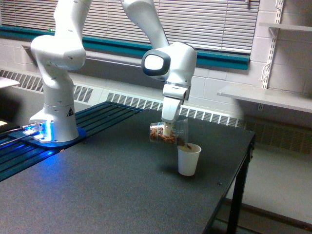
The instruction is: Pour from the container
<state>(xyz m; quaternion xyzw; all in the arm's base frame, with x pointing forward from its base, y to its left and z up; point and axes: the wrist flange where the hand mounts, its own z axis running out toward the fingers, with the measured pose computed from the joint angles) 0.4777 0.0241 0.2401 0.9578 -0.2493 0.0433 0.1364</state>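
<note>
- The gripper [168, 130] has its jaws closed around the container [168, 134], tipped nearly flat, brown granules lying along its lower wall.
- Its mouth sits just over the rim of 1 paper cup [188, 160], standing towards the tabletop's [97, 190] far right edge.
- Best to tilt slowly, keeping the mouth centred above the cup so nothing spills.

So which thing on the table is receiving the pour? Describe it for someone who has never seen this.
Find the black table, then the white robot arm's end effector holding a tipped clear plastic cup of brown granules. Just below its mouth stands a small white paper cup, the only upright, opaque cup there.
</note>
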